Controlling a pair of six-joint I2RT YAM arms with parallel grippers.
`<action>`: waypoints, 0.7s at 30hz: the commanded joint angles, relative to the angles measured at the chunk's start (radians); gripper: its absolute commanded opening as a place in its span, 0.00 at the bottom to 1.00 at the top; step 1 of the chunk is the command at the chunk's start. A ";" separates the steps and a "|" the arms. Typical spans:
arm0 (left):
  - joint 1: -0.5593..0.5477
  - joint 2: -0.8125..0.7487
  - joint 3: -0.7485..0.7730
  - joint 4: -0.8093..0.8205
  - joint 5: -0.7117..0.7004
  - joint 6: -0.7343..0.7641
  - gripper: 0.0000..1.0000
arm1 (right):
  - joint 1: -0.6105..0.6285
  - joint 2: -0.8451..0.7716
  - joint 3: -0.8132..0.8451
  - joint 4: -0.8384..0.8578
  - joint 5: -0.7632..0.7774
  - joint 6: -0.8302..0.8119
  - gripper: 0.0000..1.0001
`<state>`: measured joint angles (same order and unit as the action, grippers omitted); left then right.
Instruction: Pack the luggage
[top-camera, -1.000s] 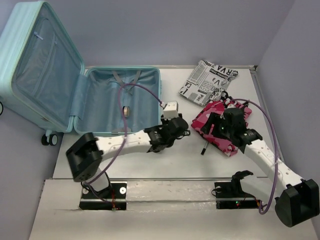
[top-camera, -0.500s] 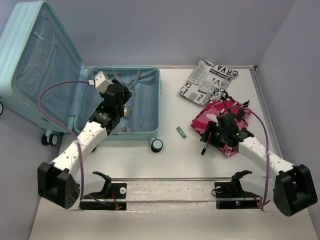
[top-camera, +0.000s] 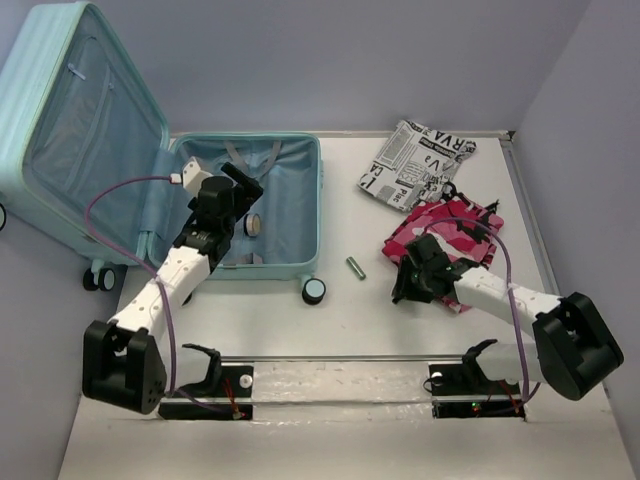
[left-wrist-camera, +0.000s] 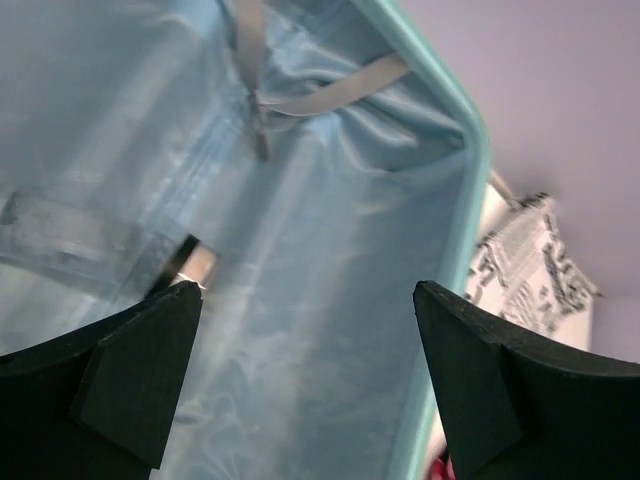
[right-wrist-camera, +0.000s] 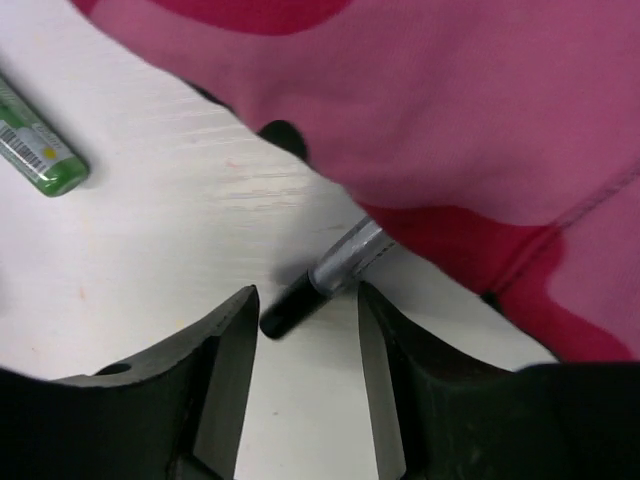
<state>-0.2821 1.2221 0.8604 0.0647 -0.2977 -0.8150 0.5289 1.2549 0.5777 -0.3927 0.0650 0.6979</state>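
The luggage (top-camera: 290, 215), a pale aqua hard-shell suitcase, lies open on the table with its lid propped up at the left. My left gripper (top-camera: 248, 190) hangs over the lined base, open wide and empty. In the left wrist view the gripper (left-wrist-camera: 305, 292) faces the lining (left-wrist-camera: 320, 260), and a small black-and-silver cylinder (left-wrist-camera: 196, 264) lies by one finger. My right gripper (top-camera: 403, 292) is low on the table at the edge of a pink cloth (top-camera: 455, 235). The right gripper (right-wrist-camera: 307, 297) is open, its fingertips either side of a black-and-silver marker (right-wrist-camera: 345, 258), with a gap left.
A green tube (top-camera: 355, 266) lies on the table between the luggage and the pink cloth, also visible as the tube (right-wrist-camera: 35, 150) in the right wrist view. A newsprint-patterned pouch (top-camera: 415, 165) sits at the back right. A caster wheel (top-camera: 314, 291) sticks out at the luggage's near corner.
My left gripper has opened wide over the luggage base and shifted left and back. My right gripper has come off the pink cloth, down and left to the marker, its jaws narrowing.
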 joint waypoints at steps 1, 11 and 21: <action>-0.038 -0.177 -0.049 0.083 0.078 0.075 0.99 | 0.052 0.061 0.007 0.028 0.091 0.086 0.44; -0.078 -0.386 -0.152 -0.048 0.282 0.232 0.99 | 0.212 -0.064 0.166 -0.034 0.159 0.074 0.10; -0.078 -0.446 -0.195 -0.108 0.390 0.229 0.98 | 0.267 0.181 0.703 0.035 -0.013 -0.138 0.10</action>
<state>-0.3588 0.8162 0.6807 -0.0540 0.0113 -0.6071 0.7811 1.3087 1.0946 -0.4385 0.1375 0.6830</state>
